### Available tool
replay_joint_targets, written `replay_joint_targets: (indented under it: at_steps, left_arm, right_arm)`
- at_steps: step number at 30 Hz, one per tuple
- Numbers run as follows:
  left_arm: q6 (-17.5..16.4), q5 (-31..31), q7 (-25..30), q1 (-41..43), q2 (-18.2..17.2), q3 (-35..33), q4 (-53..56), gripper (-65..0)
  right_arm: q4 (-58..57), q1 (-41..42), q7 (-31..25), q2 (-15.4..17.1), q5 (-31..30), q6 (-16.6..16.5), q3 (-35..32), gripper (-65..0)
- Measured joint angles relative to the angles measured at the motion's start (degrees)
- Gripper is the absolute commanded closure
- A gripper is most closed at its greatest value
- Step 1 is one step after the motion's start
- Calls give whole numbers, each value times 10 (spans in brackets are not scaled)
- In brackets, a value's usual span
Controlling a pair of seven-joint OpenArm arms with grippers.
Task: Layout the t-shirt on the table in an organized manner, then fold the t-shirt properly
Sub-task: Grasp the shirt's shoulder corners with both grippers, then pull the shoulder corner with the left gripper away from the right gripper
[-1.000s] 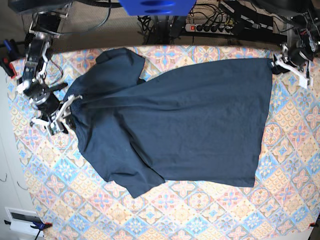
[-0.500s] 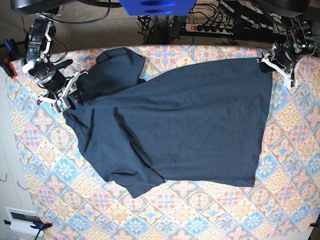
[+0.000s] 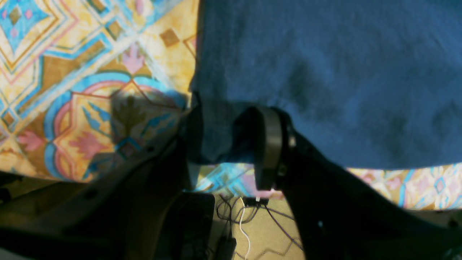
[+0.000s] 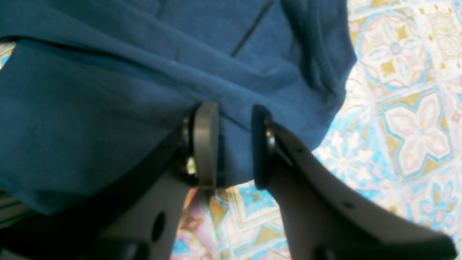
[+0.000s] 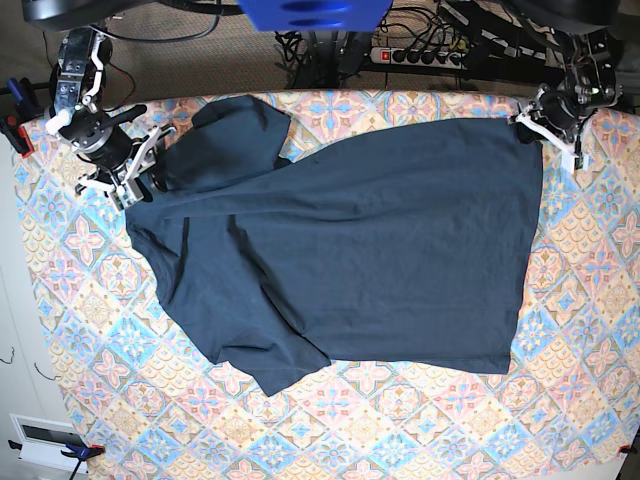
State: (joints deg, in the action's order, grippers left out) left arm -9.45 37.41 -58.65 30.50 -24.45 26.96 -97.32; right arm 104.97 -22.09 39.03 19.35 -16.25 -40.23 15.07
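Note:
The dark navy t-shirt lies spread over the patterned table, wrinkled and bunched on its left side, with one sleeve near the far edge. My right gripper is part open over the t-shirt's left side; in the right wrist view its pads stand apart over the t-shirt. My left gripper is part open at the far-right corner. In the left wrist view that corner sits between the fingers, right at the table's edge.
A power strip and cables run behind the table's far edge, where a blue object hangs. Clamps sit at the left edge. A white box stands off the near-left corner. Floor cables show below the left gripper.
My right gripper has moved toward the far edge of the table, while the t-shirt has stayed in place. My left gripper has come down and slightly inward to its corner.

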Motion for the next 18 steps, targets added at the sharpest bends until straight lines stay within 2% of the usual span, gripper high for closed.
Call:
replay_joint_targets:
  at_steps: [4,5,8,13,18]
  left_arm:
    - [1,-3,-1,3,-2,42,0,-224]
    - [-8,-4,-1,3,-2,44,0,-224]
    - [-29,-1,-1,1,0,42,0,-218]
    - [-26,-14,-2,-24,5,22,7,-215]
    - [-29,1,6,-39,12,2,3,-121]
  right_arm:
    - [8,0,-2,-1,-2,0,-1,-157]
    - [8,0,-2,-1,-1,0,-1,-157]
    - [8,0,-2,-1,-2,0,-1,-157]
    - [8,0,-2,-1,-3,0,-1,-157]
    - [8,0,0,-1,-2,0,0,-157]
